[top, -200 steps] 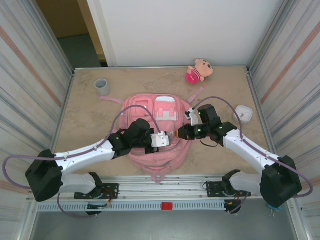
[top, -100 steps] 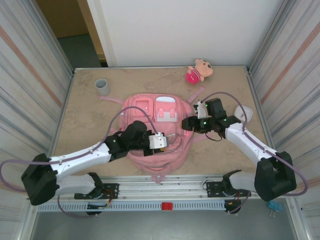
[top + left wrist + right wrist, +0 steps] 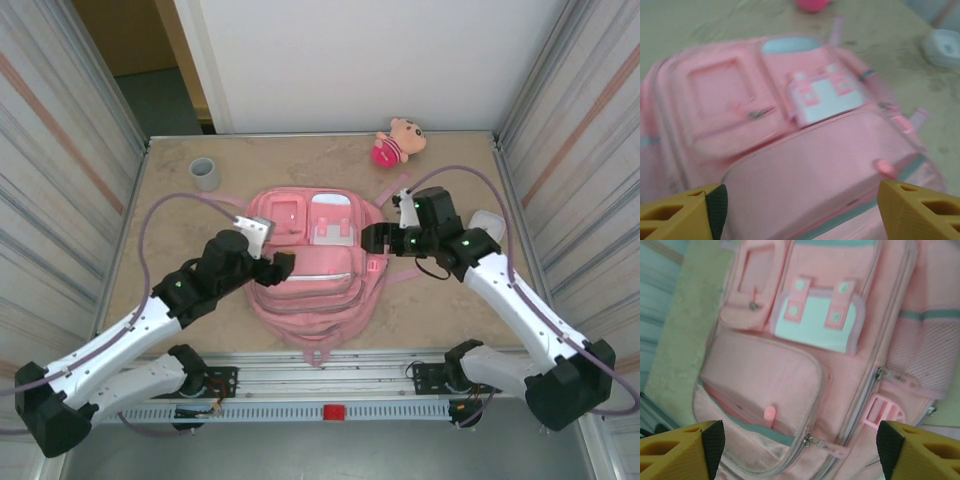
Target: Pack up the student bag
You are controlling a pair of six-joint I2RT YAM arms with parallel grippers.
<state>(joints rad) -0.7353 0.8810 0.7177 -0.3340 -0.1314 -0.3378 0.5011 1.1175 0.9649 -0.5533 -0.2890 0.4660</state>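
Overhead, the student bag (image 3: 310,285) lies flat at table centre with its front pockets up and its long axis running 12 to 6. I've got an arm on each flank. The left gripper (image 3: 283,264) sits at the bag's 9 o'clock edge, pointing in toward 3. The right gripper (image 3: 368,238) sits at the 3 o'clock edge, a touch farther up-table, pointing in toward 9.

On the left wrist camera my fingers (image 3: 682,210) are spread wide with nothing between them, and the bag is dead ahead at 12. It's the same on the right wrist: jaws wide apart, empty, looking down the bag's face.

The lower front pocket (image 3: 760,380) looks unzipped along one side, with something pink showing inside. Its zip pull (image 3: 810,440) is right off my right fingertips, so I judge the right arm better placed for that zipper. The left could pin the fabric from 9 o'clock.

The plush doll (image 3: 400,140) waits at the far edge near 1 o'clock, well apart from both arms.
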